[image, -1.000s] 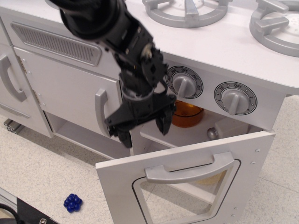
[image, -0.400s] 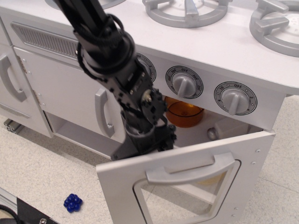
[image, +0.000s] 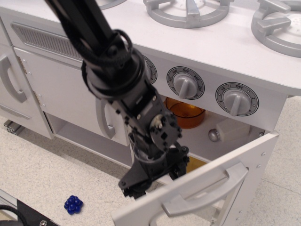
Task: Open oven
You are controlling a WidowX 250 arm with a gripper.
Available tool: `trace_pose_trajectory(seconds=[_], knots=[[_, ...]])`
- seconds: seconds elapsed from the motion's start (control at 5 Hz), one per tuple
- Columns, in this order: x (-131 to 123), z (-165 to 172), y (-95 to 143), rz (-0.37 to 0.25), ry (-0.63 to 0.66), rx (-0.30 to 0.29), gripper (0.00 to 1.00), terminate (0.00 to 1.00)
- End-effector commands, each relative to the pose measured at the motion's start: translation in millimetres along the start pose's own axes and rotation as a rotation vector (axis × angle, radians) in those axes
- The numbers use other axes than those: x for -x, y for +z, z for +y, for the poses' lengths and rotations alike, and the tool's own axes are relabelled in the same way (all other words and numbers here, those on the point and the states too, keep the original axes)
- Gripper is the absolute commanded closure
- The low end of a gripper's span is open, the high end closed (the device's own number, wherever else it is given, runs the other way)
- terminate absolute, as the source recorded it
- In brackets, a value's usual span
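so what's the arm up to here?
It's opening the oven. The gripper is down at the top edge of the oven door, just left of the bar handle; whether its fingers are open or shut can't be made out. The door is tipped well outward, and an orange pot shows inside.

Bright, even light falls from above — the white toy-kitchen oven (image: 221, 117) reads almost flat, with faint sheen on its grey round dials (image: 185, 84). Soft shadow gathers inside the open cavity and under the black robot arm (image: 117, 75). Focus is sharp throughout — no motion blur, little edge distortion.
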State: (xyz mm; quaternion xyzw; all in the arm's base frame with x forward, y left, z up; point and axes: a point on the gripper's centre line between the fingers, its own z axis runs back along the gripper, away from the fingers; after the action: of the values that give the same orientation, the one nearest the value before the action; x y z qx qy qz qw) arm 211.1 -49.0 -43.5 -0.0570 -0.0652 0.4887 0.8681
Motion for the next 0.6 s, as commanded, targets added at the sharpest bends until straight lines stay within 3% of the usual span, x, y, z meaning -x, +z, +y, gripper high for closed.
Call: trace_pose_trajectory(seconds=[0.0,0.2,0.4], knots=[[42,-9,10,0.026,0.226,0.116,0.00,0.00],[56,-15,11,0.043,0.366,0.085,0.00,0.00],[61,-17,15,0.051,0.389,0.061,0.00,0.00]])
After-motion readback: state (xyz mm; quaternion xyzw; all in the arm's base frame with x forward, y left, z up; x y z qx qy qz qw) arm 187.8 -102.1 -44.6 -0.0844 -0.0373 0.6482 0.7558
